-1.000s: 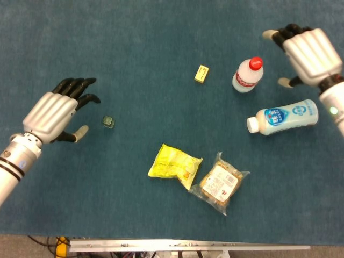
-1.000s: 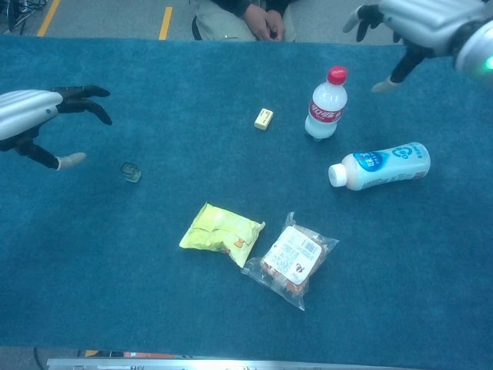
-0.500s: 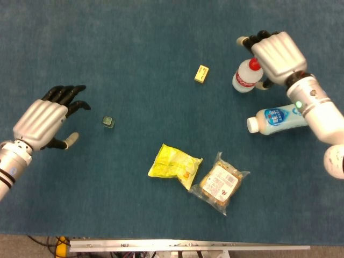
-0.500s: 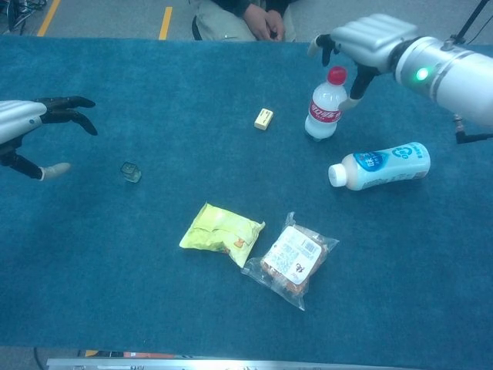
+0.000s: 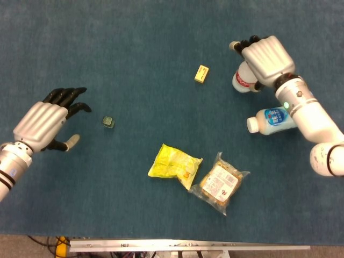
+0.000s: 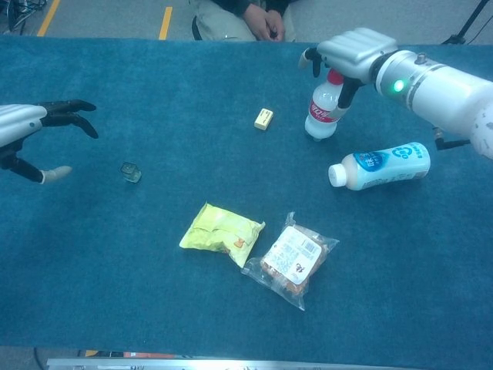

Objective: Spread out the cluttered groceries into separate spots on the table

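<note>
The right hand (image 5: 264, 58) is hovering over the upright clear bottle (image 6: 323, 112) near the table's (image 5: 134, 48) far right, fingers spread around its cap, not gripping. A white bottle (image 5: 274, 119) is lying just nearer. The left hand (image 5: 44, 119) is hanging open, empty, near the left edge beside a small cube (image 5: 108, 122).

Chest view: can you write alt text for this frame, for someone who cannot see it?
The right robot hand hangs over the cap of an upright clear bottle at the far right of a blue table. A white bottle lies nearby; a yellow packet and clear snack bag touch in front, while the left robot hand hovers open at far left.
</note>
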Robot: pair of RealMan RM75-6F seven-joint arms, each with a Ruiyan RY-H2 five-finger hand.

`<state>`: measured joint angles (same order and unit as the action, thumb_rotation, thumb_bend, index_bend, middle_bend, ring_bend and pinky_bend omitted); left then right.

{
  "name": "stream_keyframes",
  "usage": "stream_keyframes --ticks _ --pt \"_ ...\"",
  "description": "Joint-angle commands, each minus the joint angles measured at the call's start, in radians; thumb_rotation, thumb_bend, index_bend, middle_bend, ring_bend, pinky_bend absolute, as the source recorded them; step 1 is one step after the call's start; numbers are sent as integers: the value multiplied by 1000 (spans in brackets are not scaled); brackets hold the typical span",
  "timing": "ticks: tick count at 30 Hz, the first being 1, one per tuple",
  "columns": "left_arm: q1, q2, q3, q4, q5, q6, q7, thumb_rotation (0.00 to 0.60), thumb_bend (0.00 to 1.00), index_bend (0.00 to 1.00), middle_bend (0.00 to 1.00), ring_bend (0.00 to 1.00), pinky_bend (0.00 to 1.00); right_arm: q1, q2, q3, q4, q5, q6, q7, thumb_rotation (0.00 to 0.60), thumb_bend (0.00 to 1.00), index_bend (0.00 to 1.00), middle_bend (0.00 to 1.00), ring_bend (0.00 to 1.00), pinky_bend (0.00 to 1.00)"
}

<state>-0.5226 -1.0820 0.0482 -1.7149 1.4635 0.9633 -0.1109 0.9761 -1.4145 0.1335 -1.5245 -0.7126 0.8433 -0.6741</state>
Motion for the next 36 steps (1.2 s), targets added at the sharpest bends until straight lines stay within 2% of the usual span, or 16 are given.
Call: stream_keyframes --ticks 1,11,20,30,36 --pt "1 -3 -1 1 3 0 -4 600 358 238 38 0 44 4 -10 -7 11 5 -1 3 600 14 300 377 322 506" --pt "6 -3 -3 5 10 3 -21 600 358 238 39 0 44 12 -24 -26 35 19 -6 17 600 16 398 438 416 596" --pt "10 -2 -3 12 17 5 -37 600 358 238 39 0 44 -2 8 -30 -11 -22 8 56 600 18 457 487 514 707" --pt "14 3 -2 15 21 5 -42 600 358 238 39 0 44 -32 72 -33 -116 -106 11 133 600 18 469 499 534 725" --pt "19 7 1 12 23 8 -35 600 357 238 39 0 44 -58 79 -44 -160 -168 10 190 600 18 469 499 534 726"
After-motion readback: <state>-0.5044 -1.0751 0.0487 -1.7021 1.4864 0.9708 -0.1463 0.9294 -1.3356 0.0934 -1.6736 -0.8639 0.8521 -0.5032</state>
